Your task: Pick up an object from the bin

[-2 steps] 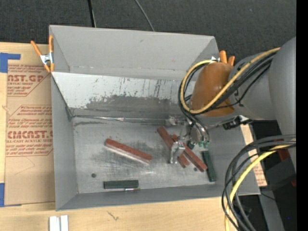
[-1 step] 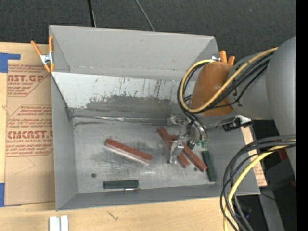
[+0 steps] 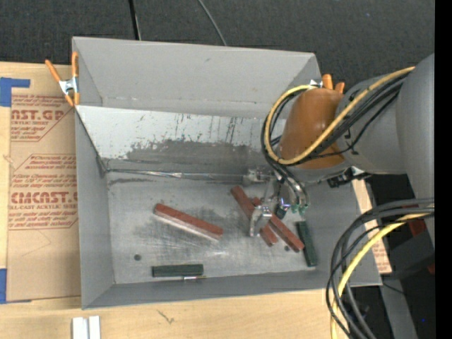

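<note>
Bin: grey metal with a scuffed floor [image 3: 141,189], and only a few loose things on it.
Claw: down low [image 3: 263,221] in the right part of the bin. We cannot tell whether it is open or closed.
Thing at hand: a small cluster of short red sticks [image 3: 284,236], right beneath the claw and spreading to its right and towards the front. One more red stick [image 3: 244,198] lies just behind the claw. We cannot see any of them gripped.
Further off: a long stick [image 3: 187,221] lies well to the claw's left. A green bar [image 3: 176,270] lies front-left, well apart.
Neighbour: a green strip [image 3: 306,244] lies just right of the cluster, touching it or nearly so (we cannot say which).
Risk, crowding: the sticks overlap, so in our judgement a close here could catch two at once, or only an end.
Risk, slip: a stick pinched near its tip could swing and drop on the way up.
Risk, nudge: if the claw lands on a stick and not astride it, we expect it to skid aside, perhaps under the green strip.
Risk, flat lie: the sticks lie low on the floor, so a shallow reach may come up with nothing.
</note>
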